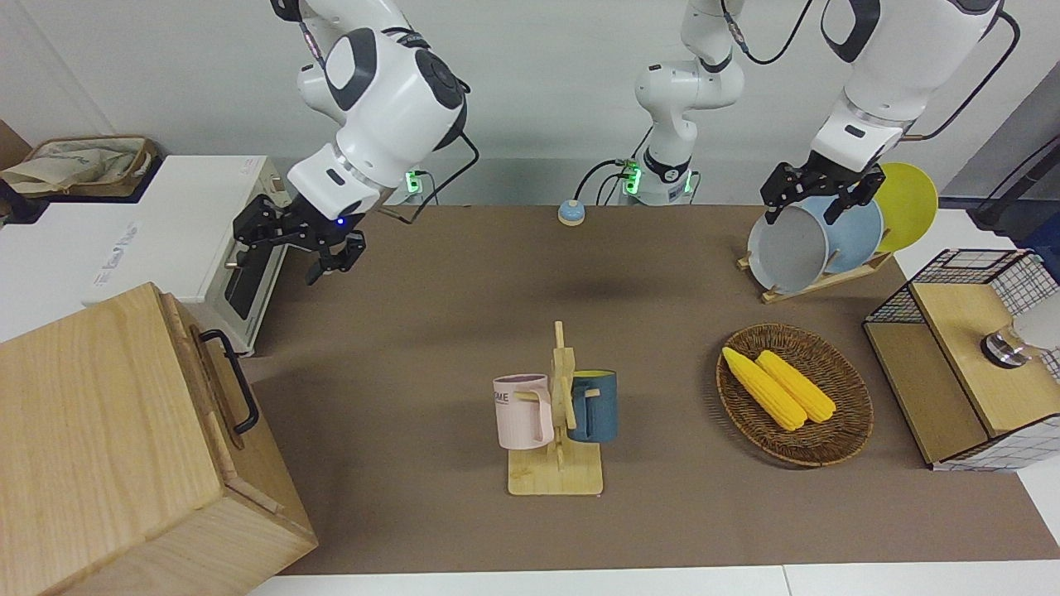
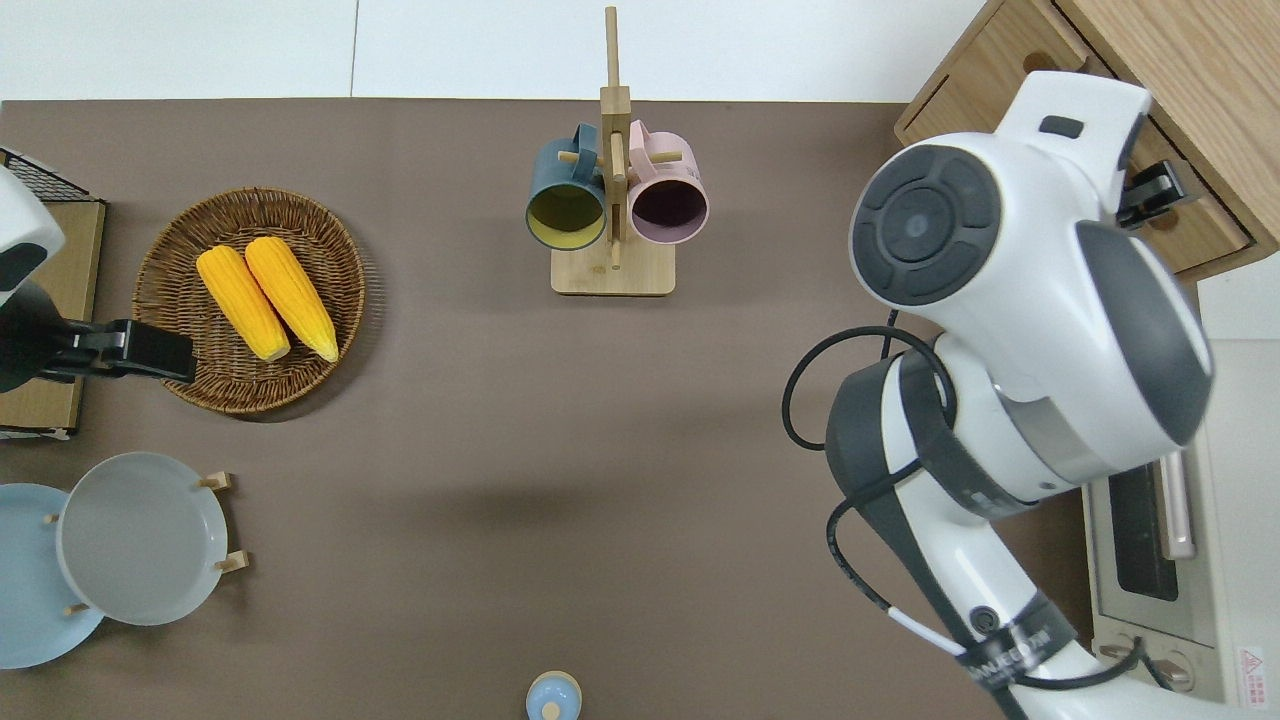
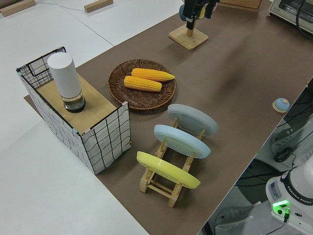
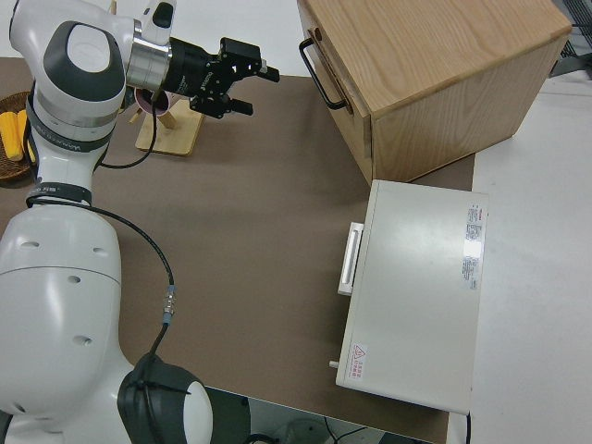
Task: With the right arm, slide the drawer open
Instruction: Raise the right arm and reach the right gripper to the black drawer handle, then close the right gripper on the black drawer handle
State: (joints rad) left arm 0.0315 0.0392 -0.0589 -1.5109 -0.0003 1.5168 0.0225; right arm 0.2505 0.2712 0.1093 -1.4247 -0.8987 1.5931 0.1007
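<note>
The pale-wood cabinet point(image 1: 99, 439) stands at the right arm's end of the table. Its drawer point(image 1: 211, 389) is shut, and the black loop handle point(image 1: 232, 381) also shows in the right side view point(image 4: 319, 74). My right gripper point(image 1: 280, 255) with the blue wrist light is open and empty. It is tilted partway toward the cabinet, still high up and well away from the handle, touching nothing. In the overhead view the arm hides most of the drawer front point(image 2: 1200, 225). My left arm is parked, its gripper point(image 1: 807, 207) open.
A white toaster oven point(image 1: 248, 265) stands beside the cabinet, nearer to the robots. A mug stand point(image 1: 555, 414) with two mugs is mid-table. A basket of corn point(image 1: 795, 393), a plate rack point(image 1: 828, 232) and a wire-mesh box point(image 1: 961, 364) are toward the left arm's end.
</note>
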